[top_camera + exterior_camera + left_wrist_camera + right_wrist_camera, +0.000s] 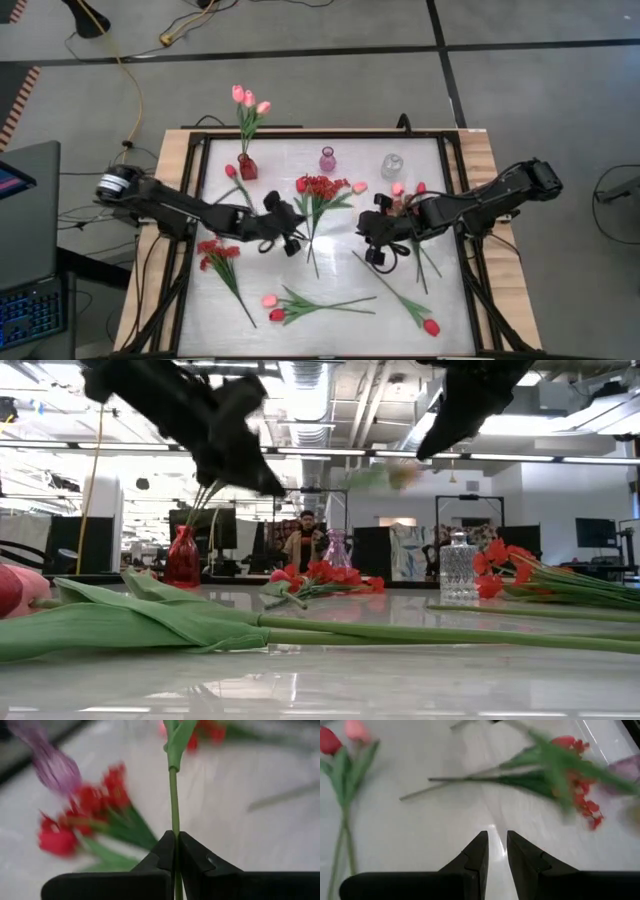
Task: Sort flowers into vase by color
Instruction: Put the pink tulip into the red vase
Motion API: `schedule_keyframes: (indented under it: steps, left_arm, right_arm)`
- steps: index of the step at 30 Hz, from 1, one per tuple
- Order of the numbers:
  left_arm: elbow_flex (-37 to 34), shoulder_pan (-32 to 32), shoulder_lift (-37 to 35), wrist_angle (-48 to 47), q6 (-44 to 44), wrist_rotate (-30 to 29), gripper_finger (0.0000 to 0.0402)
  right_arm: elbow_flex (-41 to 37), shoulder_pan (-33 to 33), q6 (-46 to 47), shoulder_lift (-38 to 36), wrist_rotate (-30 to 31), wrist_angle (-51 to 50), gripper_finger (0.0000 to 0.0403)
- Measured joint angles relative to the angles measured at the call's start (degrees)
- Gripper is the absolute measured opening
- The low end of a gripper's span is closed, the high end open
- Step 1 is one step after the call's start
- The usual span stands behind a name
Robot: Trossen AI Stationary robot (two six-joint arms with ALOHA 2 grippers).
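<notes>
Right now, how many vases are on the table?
3, in a row along the table's far edge: a red glass vase holding pink tulips at left, a purple glass vase in the middle, a clear glass vase at right.

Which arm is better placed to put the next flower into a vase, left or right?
Left. The left gripper is shut on a green stem and is over the middle of the table. The right gripper is open and holds nothing.

Pink tulips (249,98) in red vase (247,167); purple vase (327,160), clear vase (392,166); green stem (173,800) in black left hand (176,851).
</notes>
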Motion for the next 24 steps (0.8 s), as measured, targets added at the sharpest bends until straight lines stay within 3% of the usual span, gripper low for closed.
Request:
schedule_keyframes:
  steps: [2,5,10,15,18,22,24]
  left_arm:
    - [-4.7,-0.5,-4.6,8.2,0.7,-1.5,0.0]
    - [-13.9,-1.1,-10.9,26.5,2.1,1.0,0.0]
    - [-24.9,-2.1,-13.0,52.3,2.7,4.6,0.0]
    - [-24.4,-3.5,-9.3,63.8,6.9,10.6,0.0]
    - [-21.5,-4.2,-6.6,68.5,10.1,14.6,0.0]
    - [-16.8,-4.4,-2.5,68.3,13.0,16.8,0.0]
    - [-14.0,-4.1,-0.3,68.4,13.9,18.6,0.0]
  right_arm:
    - [-1.3,0.8,-1.8,0.0,-0.1,4.6,0.0097]
    - [-3.5,1.6,-4.3,0.0,-0.5,12.8,0.0097]
    - [-6.4,0.8,-10.7,0.0,-0.4,34.8,0.0097]
    - [-8.0,-1.2,-17.8,0.0,-0.5,54.0,0.0097]
    - [-8.0,-3.5,-17.7,0.0,-4.4,58.0,0.0097]
    - [-8.0,-5.9,-15.7,0.0,-13.3,61.5,0.0097]
    - [-8.0,-6.2,-15.5,0.0,-14.6,61.7,0.0097]
